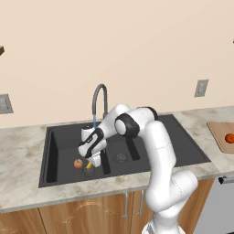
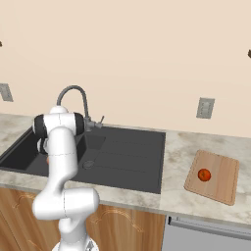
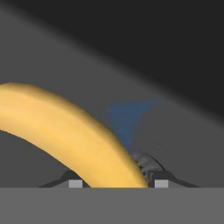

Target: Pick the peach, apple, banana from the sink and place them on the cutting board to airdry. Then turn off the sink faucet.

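No writing is legible. The gripper [image 3: 118, 183] finger tips bracket the banana [image 3: 65, 131], contact indeterminate; the left base view adds an apple [image 1: 78, 163] in the sink [image 1: 183, 137].

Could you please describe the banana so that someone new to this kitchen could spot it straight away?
Find the black sink set in the marble counter, then its large left basin under the gooseneck faucet. On the basin floor, between the robot's jaws, lies the banana. It is yellow and curved, unlike the round reddish fruit beside it.
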